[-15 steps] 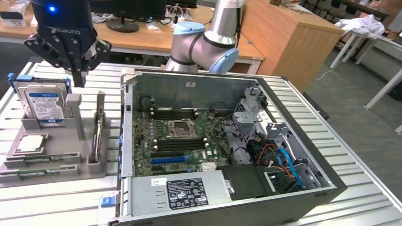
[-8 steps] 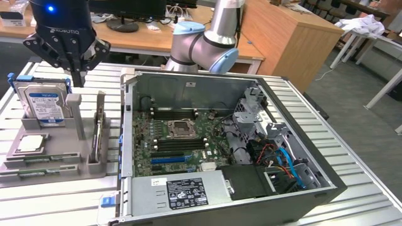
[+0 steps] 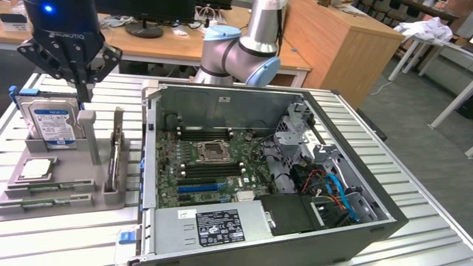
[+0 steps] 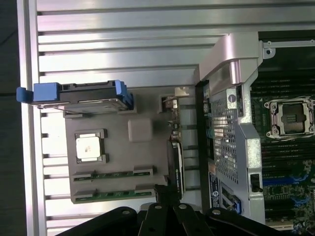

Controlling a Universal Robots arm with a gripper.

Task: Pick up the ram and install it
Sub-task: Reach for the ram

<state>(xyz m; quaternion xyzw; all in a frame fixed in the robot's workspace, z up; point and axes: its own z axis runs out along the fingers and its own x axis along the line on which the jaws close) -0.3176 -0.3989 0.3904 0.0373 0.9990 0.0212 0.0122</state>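
My black gripper (image 3: pixel 82 88) hangs above the back of the grey holder tray (image 3: pixel 70 197), its fingers drawn together into one tip with nothing between them. Two ram sticks, green with small dark chips, stand on edge in the tray's front slots (image 3: pixel 46 189) (image 4: pixel 112 174). A further thin board (image 3: pixel 114 155) stands on edge in the tray, green along its edge (image 4: pixel 174 164). In the wrist view the gripper (image 4: pixel 167 199) sits just off that board's end. The motherboard's black slots (image 3: pixel 209 166) lie in the open computer case.
A silver blue-labelled hard drive (image 3: pixel 49 123) stands upright in the tray beside the gripper. A square silver chip (image 3: pixel 37 168) lies in front of it. The case wall (image 3: pixel 150 144) rises to the exterior view's right of the tray. The slatted metal table (image 3: pixel 66 233) carries everything.
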